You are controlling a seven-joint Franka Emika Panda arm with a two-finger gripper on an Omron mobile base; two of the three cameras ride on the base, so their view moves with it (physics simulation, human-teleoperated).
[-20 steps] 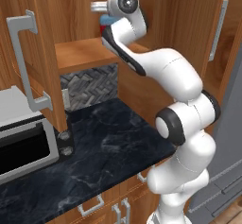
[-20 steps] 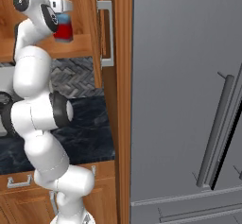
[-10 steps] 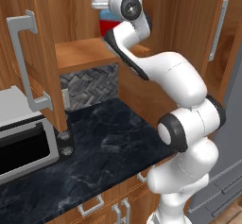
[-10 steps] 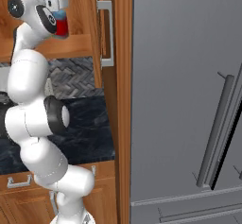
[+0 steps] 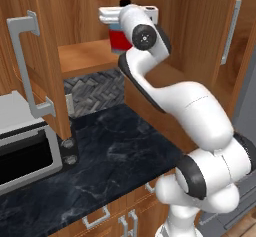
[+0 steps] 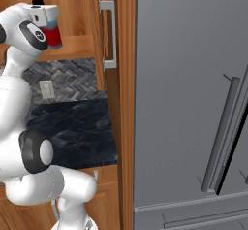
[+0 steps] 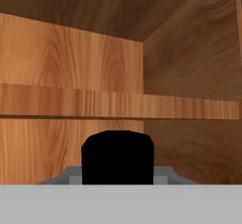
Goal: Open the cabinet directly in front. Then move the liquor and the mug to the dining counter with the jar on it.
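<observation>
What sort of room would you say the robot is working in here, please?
Most likely a home kitchen: an open wooden wall cabinet over a black marbled counter, a silver toaster oven on that counter, a herringbone tile backsplash, and what looks like a tall grey refrigerator.

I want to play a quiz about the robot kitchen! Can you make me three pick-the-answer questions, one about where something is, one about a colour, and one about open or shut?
1. Where is the bottle?
A. up at the cabinet shelf, by the gripper
B. on the black counter
C. on the oven

2. What colour is the bottle's lower band?
A. green
B. red
C. yellow

3. How is the cabinet's left door?
A. shut
B. missing
C. swung open

Answers:
1. A, the left base view shows it at shelf height beside the gripper, well above the counter.
2. B, the band shows red in both base views.
3. C, the door stands out towards us, and the shelf inside shows.
</observation>
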